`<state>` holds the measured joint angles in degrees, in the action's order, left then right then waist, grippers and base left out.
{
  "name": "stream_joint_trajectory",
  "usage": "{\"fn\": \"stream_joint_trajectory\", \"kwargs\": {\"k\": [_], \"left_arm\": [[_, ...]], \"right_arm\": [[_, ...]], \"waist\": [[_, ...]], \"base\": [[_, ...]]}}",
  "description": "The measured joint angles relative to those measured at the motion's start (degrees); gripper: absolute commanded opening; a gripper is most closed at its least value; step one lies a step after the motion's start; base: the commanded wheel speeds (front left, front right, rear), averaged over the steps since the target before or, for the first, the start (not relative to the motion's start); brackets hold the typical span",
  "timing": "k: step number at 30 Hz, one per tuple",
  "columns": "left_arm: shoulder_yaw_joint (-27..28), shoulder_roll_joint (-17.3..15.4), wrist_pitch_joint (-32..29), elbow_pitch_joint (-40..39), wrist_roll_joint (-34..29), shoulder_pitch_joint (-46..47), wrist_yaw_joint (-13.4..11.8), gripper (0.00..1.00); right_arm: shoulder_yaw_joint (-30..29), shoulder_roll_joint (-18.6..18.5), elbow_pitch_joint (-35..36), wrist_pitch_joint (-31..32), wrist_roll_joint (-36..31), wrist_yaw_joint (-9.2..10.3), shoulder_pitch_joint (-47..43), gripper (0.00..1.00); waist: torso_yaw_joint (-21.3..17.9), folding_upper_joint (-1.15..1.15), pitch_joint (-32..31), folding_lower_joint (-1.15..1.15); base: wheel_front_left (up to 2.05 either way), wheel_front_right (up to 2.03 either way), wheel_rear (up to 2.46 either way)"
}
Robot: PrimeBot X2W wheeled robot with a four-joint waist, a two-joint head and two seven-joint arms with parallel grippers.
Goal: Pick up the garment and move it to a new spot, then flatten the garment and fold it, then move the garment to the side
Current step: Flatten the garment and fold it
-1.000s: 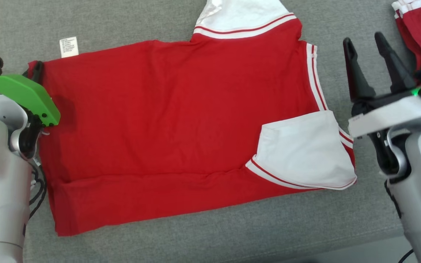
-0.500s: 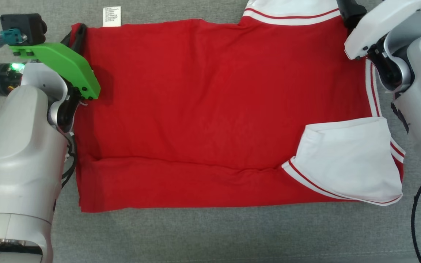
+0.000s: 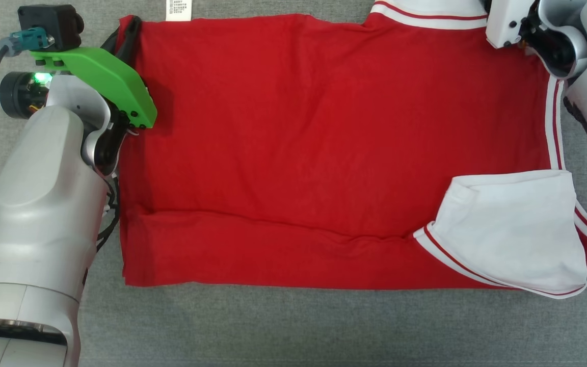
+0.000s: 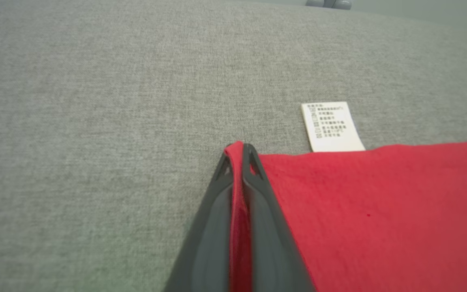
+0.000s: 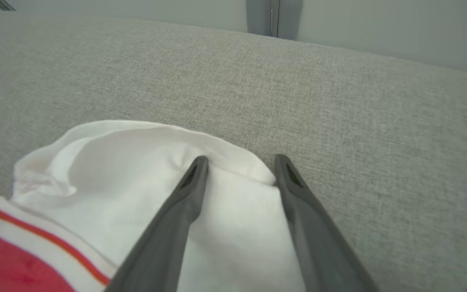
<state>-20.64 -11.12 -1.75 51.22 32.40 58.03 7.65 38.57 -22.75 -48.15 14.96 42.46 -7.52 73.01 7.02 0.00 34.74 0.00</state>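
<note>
Here the left hand point(image 4: 237, 152) pinches the garment's point(image 3: 298, 127) corner; the right hand point(image 5: 241, 162), spread, straddles its sleeve point(image 5: 116, 162).

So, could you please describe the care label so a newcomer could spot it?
Find the red garment on the grey surface and follow its far edge to the corner pinched by the left gripper. Beside that corner lies the care label: a small white tag with dark print, unlike the larger white sleeve.
</note>
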Motion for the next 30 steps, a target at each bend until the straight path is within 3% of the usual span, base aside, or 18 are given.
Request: {"fn": "stream_joint_trajectory", "kwargs": {"k": [11,18,25,30], "left_arm": [[-0.75,-2.78,7.14,0.58,-0.29,-0.27,-0.7,0.0],[-0.66,-4.09,9.17,-4.12,-0.59,-4.08,-2.16,0.0],[0.7,-6.81,10.47,-13.88,0.36,-14.24,-5.05,0.0],[2.22,-8.82,9.71,-23.99,2.08,-25.15,-9.07,0.0]], "right_arm": [[3.54,-2.55,2.78,-13.5,3.55,0.0,-0.79,0.0],[4.13,-6.71,7.44,-20.98,5.28,-0.01,-5.03,0.0],[1.72,-10.09,16.31,-27.1,5.35,-0.01,-16.14,0.0],[-2.23,-10.87,24.51,-28.31,3.89,0.0,-29.0,0.0]], "waist": [[-0.62,0.0,-3.29,0.0],[-1.68,0.0,-7.24,0.0],[-3.0,0.0,-11.17,0.0],[-4.75,0.0,-13.19,0.0]], "base": [[0.0,0.0,0.0],[0.0,0.0,0.0],[0.0,0.0,0.0],[0.0,0.0,0.0]]}}
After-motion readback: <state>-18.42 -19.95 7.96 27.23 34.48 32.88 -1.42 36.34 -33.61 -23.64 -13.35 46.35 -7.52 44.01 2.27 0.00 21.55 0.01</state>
